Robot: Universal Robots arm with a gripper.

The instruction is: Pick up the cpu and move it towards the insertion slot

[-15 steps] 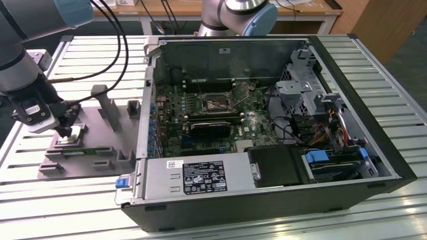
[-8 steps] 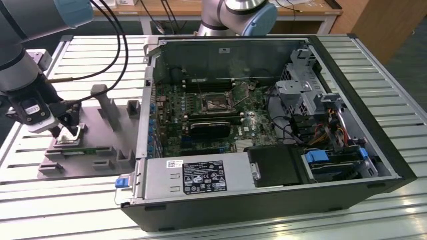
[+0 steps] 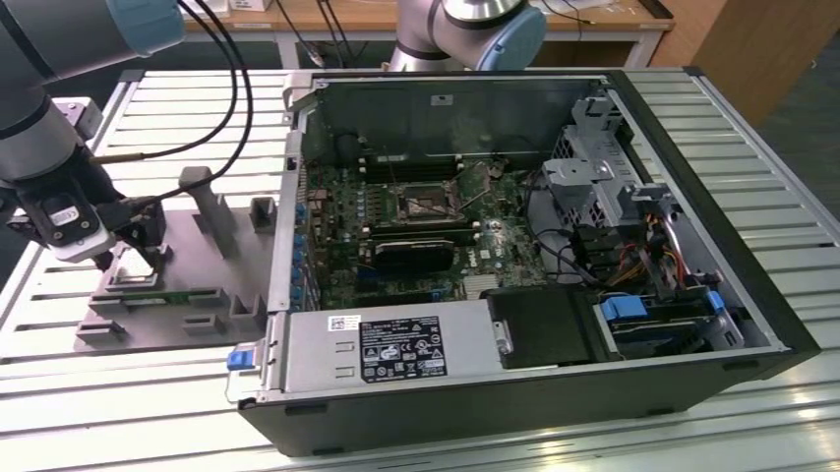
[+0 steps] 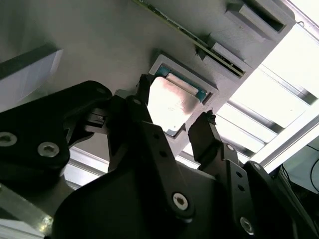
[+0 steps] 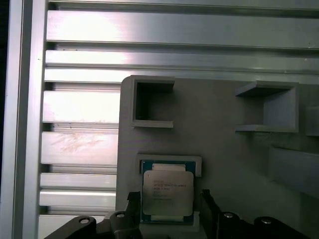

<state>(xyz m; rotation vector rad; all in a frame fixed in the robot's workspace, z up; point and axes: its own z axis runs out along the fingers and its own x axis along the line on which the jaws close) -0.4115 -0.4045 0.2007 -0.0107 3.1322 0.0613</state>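
Claw [image 4: 175, 99], spread apart, hangs straddling the cpu [image 5: 167, 191], which lies flat in a grey fixture [image 5: 224, 149] pocket directly beneath it.

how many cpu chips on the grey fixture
1: the square silver cpu sits in a pocket of the grey plastic fixture plate, between the black tool's open fingers; the tool hides some plate.

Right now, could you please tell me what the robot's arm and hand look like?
The arm is built of round silver-grey segments with a light blue joint cap. Black cables loop off it. The hand is black, with two angular linked fingers fastened by silver bolts.
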